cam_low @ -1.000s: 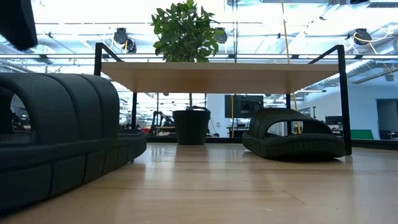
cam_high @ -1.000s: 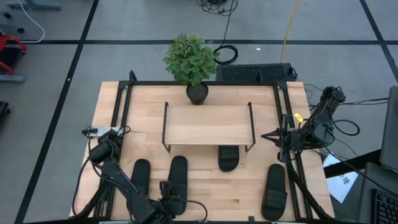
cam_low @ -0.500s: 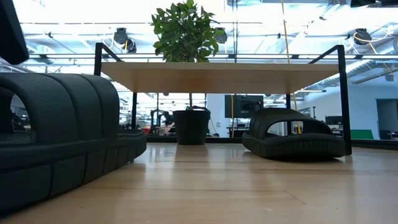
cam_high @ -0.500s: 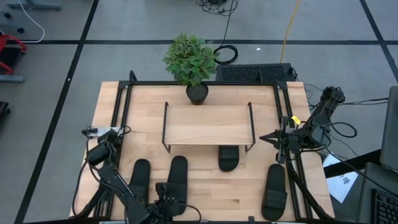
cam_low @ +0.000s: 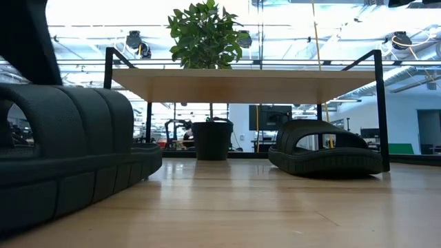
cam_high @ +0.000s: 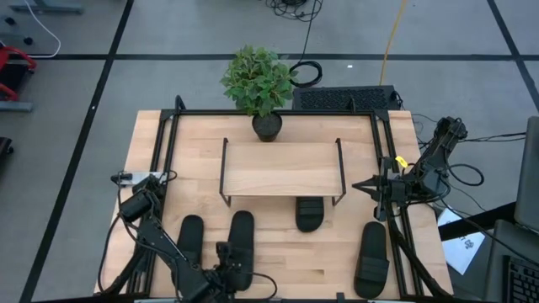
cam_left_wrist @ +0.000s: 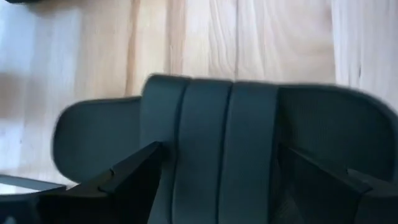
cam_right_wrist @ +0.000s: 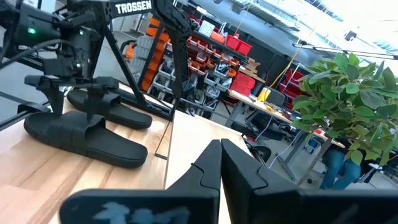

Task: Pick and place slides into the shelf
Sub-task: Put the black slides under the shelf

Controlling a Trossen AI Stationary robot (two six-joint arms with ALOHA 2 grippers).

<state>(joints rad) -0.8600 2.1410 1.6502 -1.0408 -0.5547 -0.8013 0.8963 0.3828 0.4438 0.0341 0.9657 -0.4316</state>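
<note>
Left gripper (cam_high: 226,268) is down at the near edge of the surface (cam_high: 278,252), hovering right over the strap of the second slide (cam_high: 240,237) from the left. Its jaws are spread wide and nothing is in them; in the left wrist view the two dark fingers (cam_left_wrist: 130,177) straddle the ribbed strap of that slide (cam_left_wrist: 205,162), one on each side, not clamped.

Here is the relation that counts: the slide's long axis runs from the near edge straight toward the shelf (cam_high: 282,168), and the jaws sit along it, so closing would pinch the strap from front to back. From there the shelf lies directly ahead along that same axis, toward the far edge.

Where do the slides stand? One slide (cam_high: 309,212) is already tucked partway under the shelf's near rail, right of centre. A third (cam_high: 190,240) lies just left of the one being addressed, parallel to it, and a fourth (cam_high: 371,257) rests near the right corner of the near edge. Three to go, by my reckoning.

Right gripper (cam_high: 376,187) waits off the right edge, level with the shelf, jaws fully closed and empty. The left arm is plainly nearer to this slide. A potted plant (cam_high: 259,84) stands behind the shelf, at the far edge.
</note>
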